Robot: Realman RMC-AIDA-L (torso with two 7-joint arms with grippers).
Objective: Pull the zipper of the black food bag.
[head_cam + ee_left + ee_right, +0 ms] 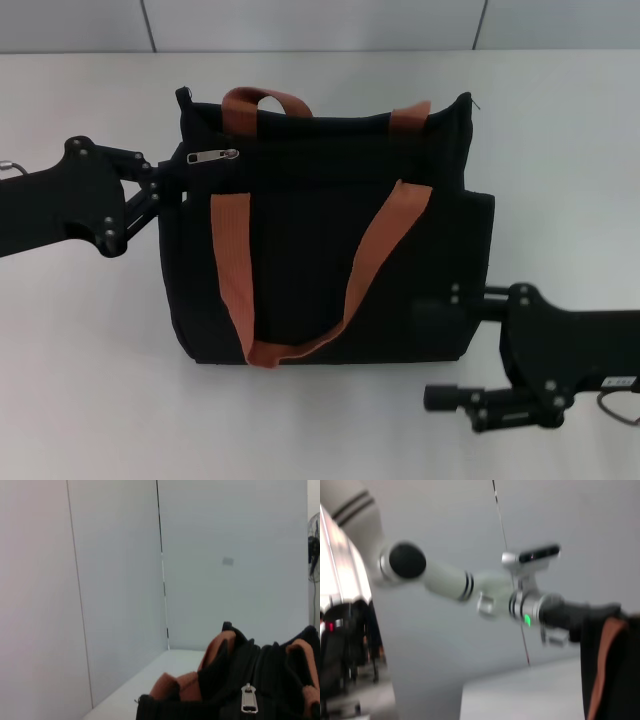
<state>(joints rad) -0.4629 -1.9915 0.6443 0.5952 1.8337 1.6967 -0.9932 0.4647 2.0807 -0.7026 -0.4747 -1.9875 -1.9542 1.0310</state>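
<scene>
The black food bag stands upright mid-table, with two orange-brown strap handles. Its silver zipper pull lies on the zipper line near the bag's upper left corner. It also shows in the left wrist view, on top of the bag. My left gripper is against the bag's upper left side, just below and left of the pull. My right gripper is open at the bag's lower right side, with one finger by the bag wall and the other finger out over the table. The bag's edge shows in the right wrist view.
The white table lies all around the bag, with a pale wall behind it. The right wrist view shows my left arm beyond the bag.
</scene>
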